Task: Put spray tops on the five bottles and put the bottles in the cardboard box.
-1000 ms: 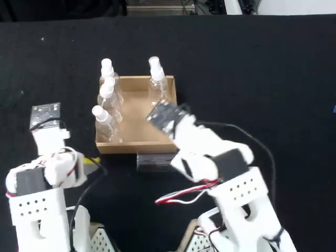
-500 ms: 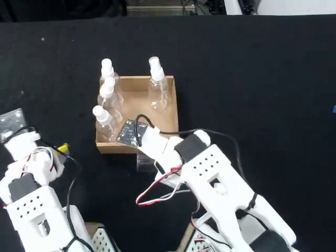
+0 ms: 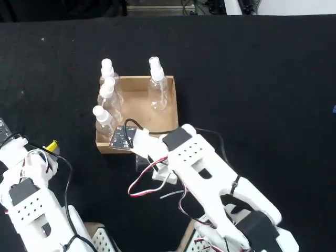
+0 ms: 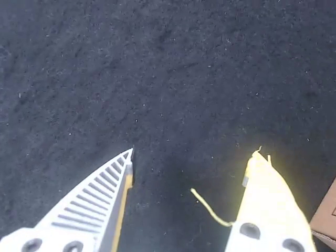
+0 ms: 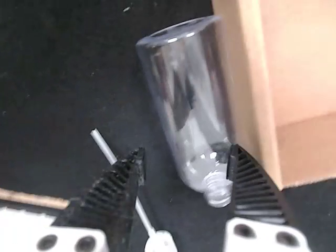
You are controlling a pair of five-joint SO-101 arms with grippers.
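A clear bottle point(image 5: 186, 126) without a top lies on its side on the black table, against the near wall of the cardboard box point(image 5: 252, 79). My right gripper point(image 5: 184, 160) is open, its fingers on either side of the bottle's neck end. A loose spray top point(image 5: 160, 242) with its thin tube point(image 5: 113, 155) lies beside the bottle. Several bottles with white spray tops stand in the box point(image 3: 137, 105): three along its left side point(image 3: 108, 90) and one at the back right point(image 3: 156, 79). My left gripper point(image 4: 193, 157) is open over bare table, left of the box.
The right arm point(image 3: 199, 163) stretches across the table in front of the box and covers the lying bottle from above. The left arm point(image 3: 26, 184) stands at the near left. A corner of the box point(image 4: 325, 220) shows beside the left gripper.
The right arm has swung left and come down from over the box to the lying bottle in front of it. The left arm has drawn away to the left.
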